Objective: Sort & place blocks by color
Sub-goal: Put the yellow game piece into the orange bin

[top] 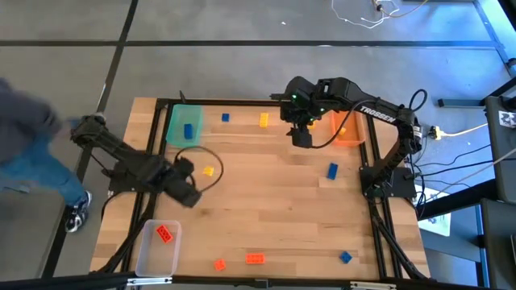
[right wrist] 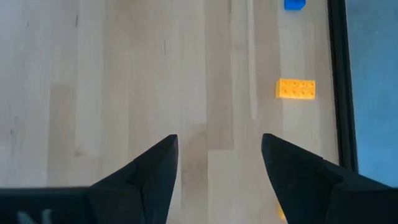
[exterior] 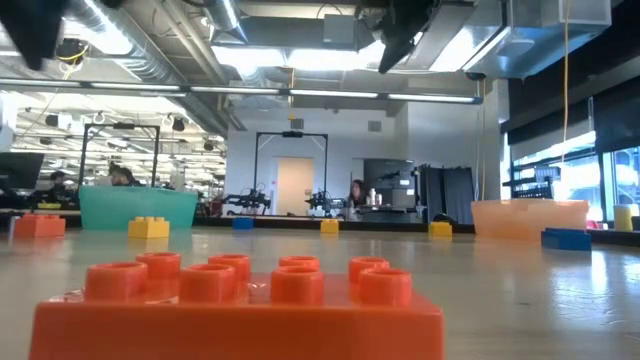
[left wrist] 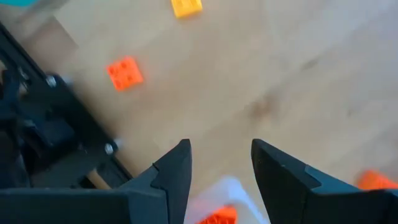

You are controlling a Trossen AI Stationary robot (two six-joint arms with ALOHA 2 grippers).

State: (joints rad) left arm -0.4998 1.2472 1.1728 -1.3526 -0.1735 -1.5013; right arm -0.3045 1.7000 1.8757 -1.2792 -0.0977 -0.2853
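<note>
Small studded blocks lie scattered on the wooden table (top: 266,201): yellow ones (top: 264,120) (top: 208,171), blue ones (top: 225,118) (top: 332,170) (top: 345,257) and red-orange ones (top: 255,258) (top: 219,263). One blue block (top: 189,130) sits in the green tray (top: 175,129), a yellow one (top: 342,130) in the orange tray (top: 355,133), a red-orange one (top: 164,234) in the clear tray (top: 149,256). My left gripper (top: 187,193) (left wrist: 221,171) hangs open above the table's left part, between the clear tray and a yellow block. My right gripper (top: 301,137) (right wrist: 219,168) is open over the far middle, beside the orange tray.
A black metal frame (top: 379,234) borders the table. A person (top: 28,153) stands beyond the table's left edge. A dark cable (top: 211,161) loops by my left arm. In the low view a red-orange block (exterior: 240,300) fills the foreground. Bare wood lies in the table's middle.
</note>
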